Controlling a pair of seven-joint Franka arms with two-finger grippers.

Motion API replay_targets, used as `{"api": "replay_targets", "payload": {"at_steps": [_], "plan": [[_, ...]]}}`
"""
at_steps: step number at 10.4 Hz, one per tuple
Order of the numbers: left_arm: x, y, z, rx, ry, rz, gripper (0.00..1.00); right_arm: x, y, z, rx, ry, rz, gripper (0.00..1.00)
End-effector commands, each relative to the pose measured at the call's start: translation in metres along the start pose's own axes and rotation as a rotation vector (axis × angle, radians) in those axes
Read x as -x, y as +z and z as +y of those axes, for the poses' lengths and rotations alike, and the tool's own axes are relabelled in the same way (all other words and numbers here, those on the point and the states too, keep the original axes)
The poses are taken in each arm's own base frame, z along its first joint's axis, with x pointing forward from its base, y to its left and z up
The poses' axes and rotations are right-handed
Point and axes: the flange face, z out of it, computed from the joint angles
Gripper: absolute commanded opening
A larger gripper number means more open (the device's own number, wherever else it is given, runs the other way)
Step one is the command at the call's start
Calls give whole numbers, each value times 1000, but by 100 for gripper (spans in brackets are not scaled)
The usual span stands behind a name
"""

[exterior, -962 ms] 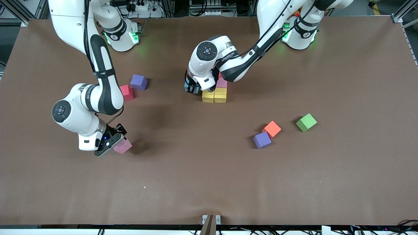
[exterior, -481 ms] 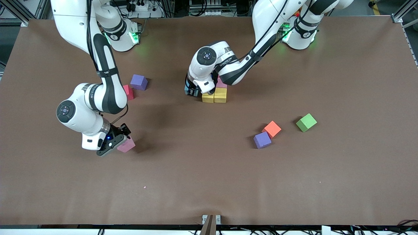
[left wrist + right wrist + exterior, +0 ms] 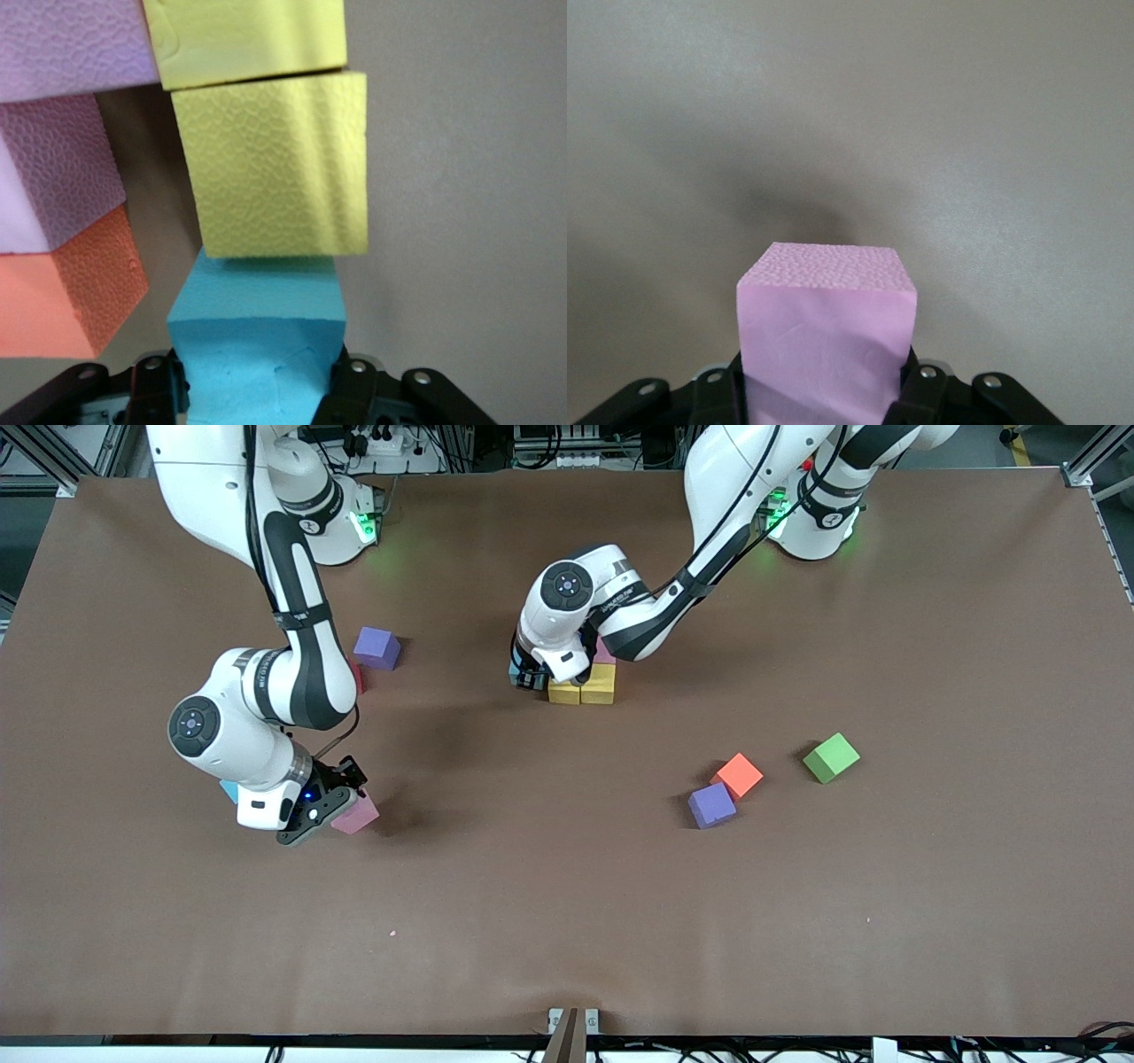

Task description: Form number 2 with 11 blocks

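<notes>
The started number 2 is a cluster at mid-table: two yellow blocks (image 3: 599, 683) side by side, with a pink block (image 3: 604, 652) just farther from the front camera. In the left wrist view a yellow block (image 3: 275, 168), pink block (image 3: 53, 168) and orange block (image 3: 62, 292) show. My left gripper (image 3: 529, 677) (image 3: 257, 381) is shut on a light blue block (image 3: 257, 328) whose edge meets that yellow block. My right gripper (image 3: 341, 802) (image 3: 824, 385) is shut on a pink block (image 3: 356, 813) (image 3: 826, 336), over bare table toward the right arm's end.
A purple cube (image 3: 376, 647) lies toward the right arm's end, with a red cube (image 3: 356, 677) mostly hidden by that arm. A light blue cube (image 3: 229, 790) peeks out under the right wrist. Toward the left arm's end lie an orange cube (image 3: 737, 776), a purple cube (image 3: 711, 805) and a green cube (image 3: 831, 757).
My right gripper has carried the pink block a little toward mid-table, uncovering a light blue cube. My left gripper has moved the light blue block closer to the yellow blocks.
</notes>
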Motion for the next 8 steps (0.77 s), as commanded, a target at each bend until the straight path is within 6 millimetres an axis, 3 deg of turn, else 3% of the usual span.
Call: {"api": "replay_targets", "payload": {"at_steps": [1,8], "plan": [[-10,10,-3,17,-12,5,23,-4,-6,-16,-27,54,12,49],[-15,12,6,25,-27,-6,24,-6,-5,-22,-26,81,10,50]]}}
